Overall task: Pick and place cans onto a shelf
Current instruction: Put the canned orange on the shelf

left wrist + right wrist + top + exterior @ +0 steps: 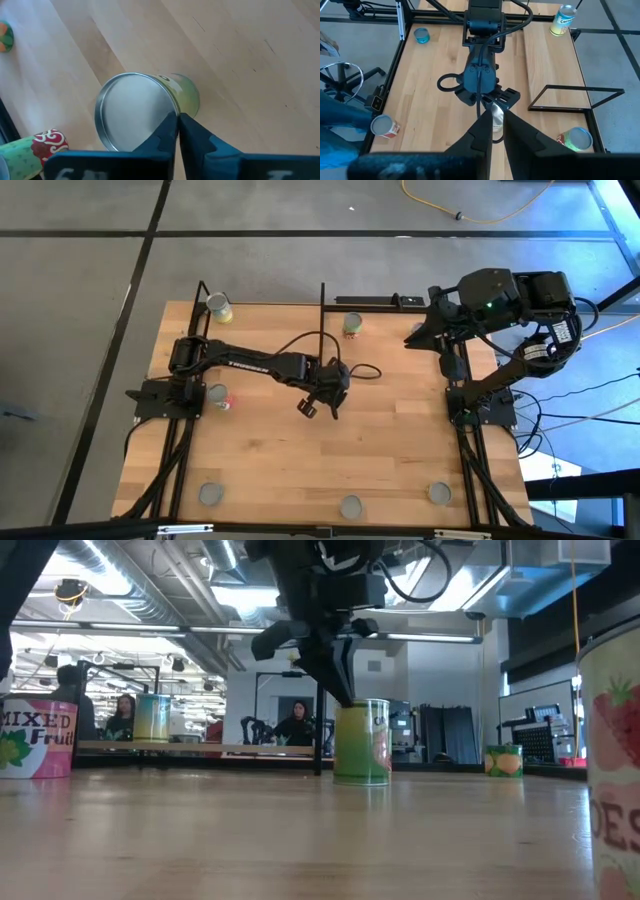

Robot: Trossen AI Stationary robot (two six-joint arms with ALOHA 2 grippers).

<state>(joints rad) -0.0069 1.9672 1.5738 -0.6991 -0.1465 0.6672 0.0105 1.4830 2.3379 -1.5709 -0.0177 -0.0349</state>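
A: Can (pixel 135 110) under the left gripper (pixel 178 120): grabbed?

B: Yes. Fingers are pressed together with the can's thin edge between them, tips sitting at the lid's rim. The can stands upright on the table (pixel 240 60), directly below the tips.

A: So which step?

B: The pick, I'd say. The grip is just being made.

A: Next move?

B: My read: keep the fingers closed on the rim and lift. Then carry it to the shelf (pixel 230 748), out beyond the fingers at the far table edge.

A: What's on the shelf?

B: One yellow-green can (pixel 152 718) looks to stand on the plank, well to one side of the fingers. An orange-label can (pixel 503 760) on the other side sits on the table, not the shelf. More tins are loose near the front edge.

A: Right arm?

B: The right gripper (pixel 495 117) waits at the table's right side, well apart from the working fingers. Nothing visibly held.
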